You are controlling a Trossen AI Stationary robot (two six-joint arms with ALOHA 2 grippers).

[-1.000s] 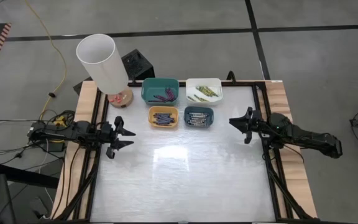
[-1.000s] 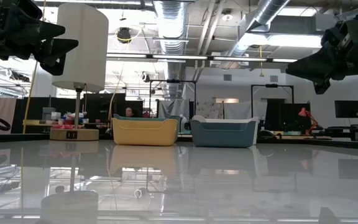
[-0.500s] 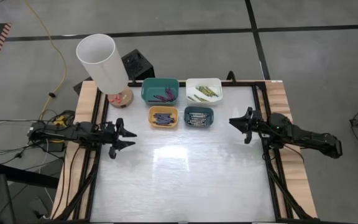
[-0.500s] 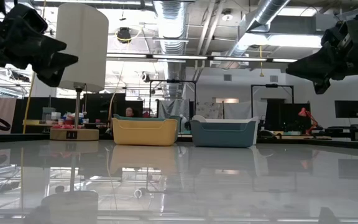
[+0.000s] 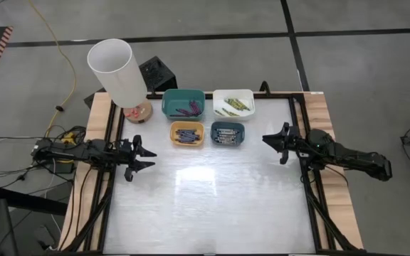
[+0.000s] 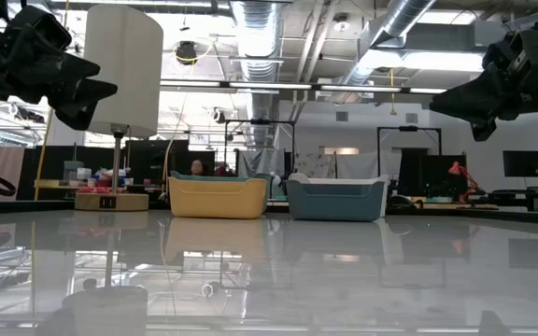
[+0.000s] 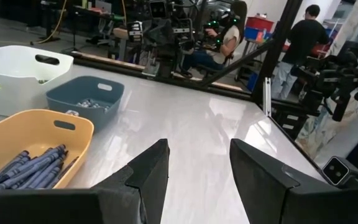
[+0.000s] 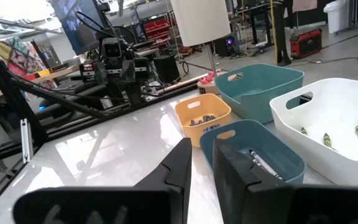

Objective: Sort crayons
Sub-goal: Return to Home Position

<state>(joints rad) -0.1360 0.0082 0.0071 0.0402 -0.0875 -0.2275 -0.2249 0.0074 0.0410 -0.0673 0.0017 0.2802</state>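
Four small bins stand at the table's far middle. The teal bin [image 5: 184, 104] holds purple crayons [image 5: 188, 109], the white bin [image 5: 233, 103] yellow-green ones [image 5: 235, 106], the yellow bin [image 5: 187, 134] blue ones [image 7: 33, 168], and the blue-grey bin [image 5: 228, 133] grey ones [image 5: 226, 134]. My left gripper [image 5: 151, 158] hovers level at the left edge, open, with nothing between its fingers [image 7: 148, 177]. My right gripper [image 5: 270, 146] hovers level at the right edge, its fingers [image 8: 180, 163] a narrow gap apart around nothing. Both point toward the table's middle.
A lamp with a tall white shade [image 5: 117, 71] stands on a round base [image 5: 137, 112] at the far left corner, close to the teal bin. Black rails [image 5: 312, 185] run along the table's sides. People sit and stand in the room beyond [image 7: 303, 37].
My left gripper has turned a little at the wrist and tipped slightly, staying in place above the left edge. Its fingers keep the same gap.
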